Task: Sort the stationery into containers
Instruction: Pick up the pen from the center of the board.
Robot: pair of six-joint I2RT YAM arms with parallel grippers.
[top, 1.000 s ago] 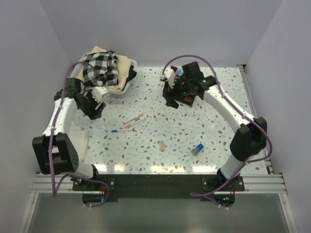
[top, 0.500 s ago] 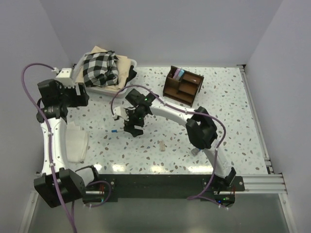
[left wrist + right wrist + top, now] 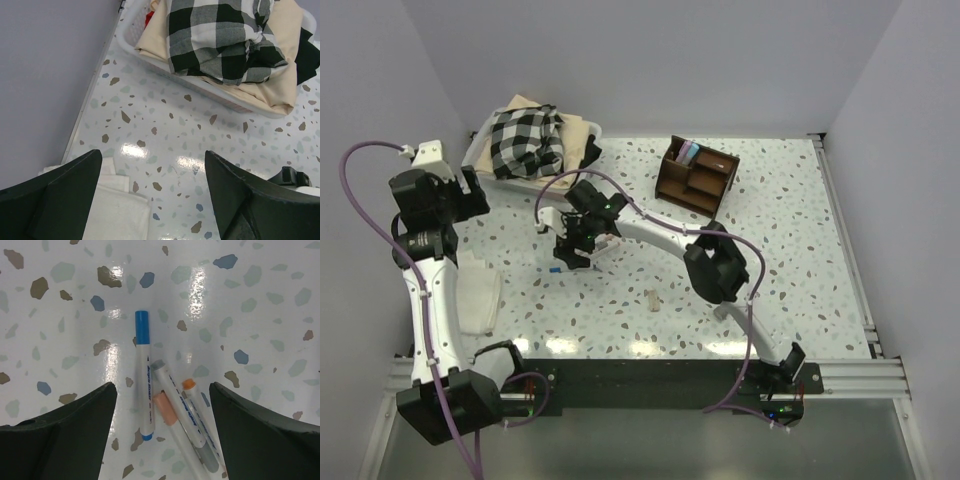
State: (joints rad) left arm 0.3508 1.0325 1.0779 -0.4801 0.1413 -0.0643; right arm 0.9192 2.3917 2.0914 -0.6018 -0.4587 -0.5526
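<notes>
Several white markers lie together on the table: one with blue ends (image 3: 145, 405), one with a grey cap (image 3: 176, 390), one with an orange cap (image 3: 193, 399) and one with a peach cap (image 3: 165, 410). My right gripper (image 3: 162, 388) hangs open just above them, a finger on each side; in the top view it (image 3: 572, 250) hides only part of them. A beige stub (image 3: 652, 300) lies nearer. The brown organizer (image 3: 698, 180) stands at the back with pink and light blue items in a rear compartment. The blue-grey cylinder is partly hidden. My left gripper (image 3: 152, 155) is open and empty.
A white tub (image 3: 535, 185) of checked and beige cloth (image 3: 225, 40) stands at the back left. A folded white cloth (image 3: 475, 295) lies by the left edge, also under my left gripper (image 3: 112, 210). My right arm's elbow (image 3: 720, 270) spans the middle.
My right arm has swung from the organizer to above the markers and shifted a little left. My left arm has lifted back toward the left edge.
</notes>
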